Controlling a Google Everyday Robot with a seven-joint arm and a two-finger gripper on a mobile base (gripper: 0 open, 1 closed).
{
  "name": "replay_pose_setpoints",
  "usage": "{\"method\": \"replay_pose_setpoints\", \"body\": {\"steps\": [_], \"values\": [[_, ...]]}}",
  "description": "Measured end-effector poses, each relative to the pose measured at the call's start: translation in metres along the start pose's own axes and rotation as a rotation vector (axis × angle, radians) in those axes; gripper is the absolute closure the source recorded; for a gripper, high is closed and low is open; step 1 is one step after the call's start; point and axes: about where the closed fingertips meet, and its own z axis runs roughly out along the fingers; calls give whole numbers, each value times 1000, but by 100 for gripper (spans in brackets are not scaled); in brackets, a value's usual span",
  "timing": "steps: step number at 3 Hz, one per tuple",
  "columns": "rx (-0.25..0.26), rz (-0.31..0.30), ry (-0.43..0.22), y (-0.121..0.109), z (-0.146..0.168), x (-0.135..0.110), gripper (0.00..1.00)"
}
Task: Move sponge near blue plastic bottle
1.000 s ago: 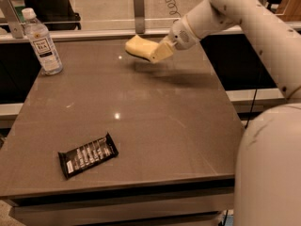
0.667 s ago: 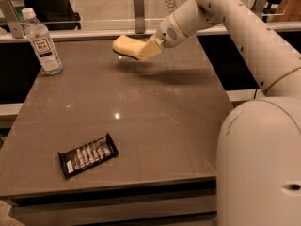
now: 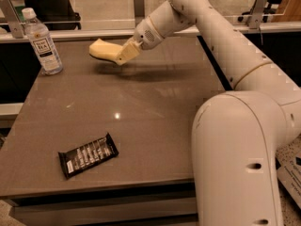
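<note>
The pale yellow sponge [image 3: 102, 50] hangs in the air above the far part of the grey-brown table [image 3: 141, 112]. My gripper [image 3: 123, 54] is shut on the sponge's right end and holds it off the surface; a shadow lies under it. The blue plastic bottle [image 3: 42, 42], clear with a white cap and white label, stands upright at the table's far left corner. The sponge is to the right of the bottle, about a hand's width away and apart from it.
A black snack-bar wrapper [image 3: 88, 155] lies flat near the table's front left. My white arm [image 3: 225, 46] reaches in from the right and its large base [image 3: 240, 159] fills the right foreground. A rail with metal posts [image 3: 138, 0] runs behind the table.
My gripper has carried the sponge leftward above the table, closer to the bottle. The bottle and the wrapper have not moved.
</note>
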Motion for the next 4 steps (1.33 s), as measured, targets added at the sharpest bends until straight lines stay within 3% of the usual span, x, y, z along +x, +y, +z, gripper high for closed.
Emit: {"method": "replay_pose_setpoints", "body": {"steps": [2,4], "values": [[-110,-95,53,28,45,-25,100],[-143,-165,134,30,76,-31,100]]}}
